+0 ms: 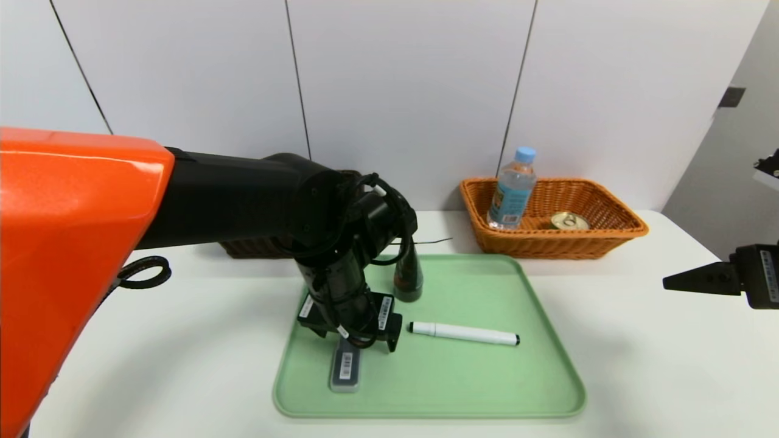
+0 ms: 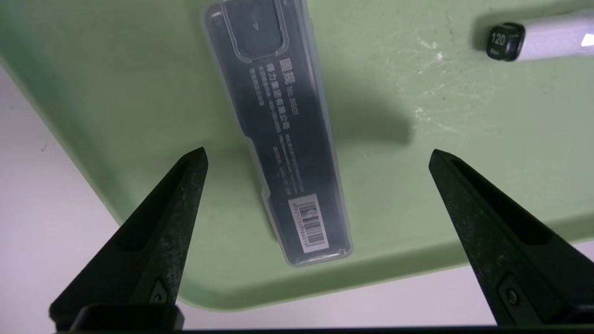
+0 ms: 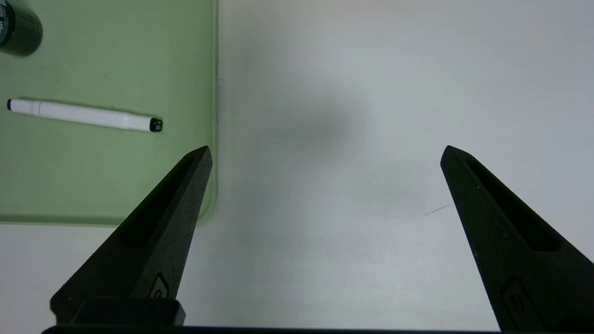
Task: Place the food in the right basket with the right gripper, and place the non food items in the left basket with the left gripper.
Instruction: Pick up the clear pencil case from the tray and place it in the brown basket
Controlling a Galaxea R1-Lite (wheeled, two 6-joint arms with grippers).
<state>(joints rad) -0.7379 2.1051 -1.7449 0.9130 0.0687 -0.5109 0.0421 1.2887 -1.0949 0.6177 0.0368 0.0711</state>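
Spanning the lower half of the head view, the white table point(image 1: 608, 365) carries a green tray point(image 1: 487, 389) at centre. Upper right sits the orange right basket point(image 1: 614, 234), holding a water bottle point(image 1: 512, 188) and a tin can point(image 1: 569, 221); the dark left basket point(image 1: 249, 248) is mostly hidden behind the arm. The left gripper point(image 2: 318, 155) hangs wide open above the slim dark case point(image 2: 287, 153) at the tray's lower left. The right gripper point(image 3: 325, 153), at the right edge, gapes empty. A dark bottle point(image 1: 408, 277) stands upper centre; the white marker point(image 1: 465, 333) lies mid-tray.
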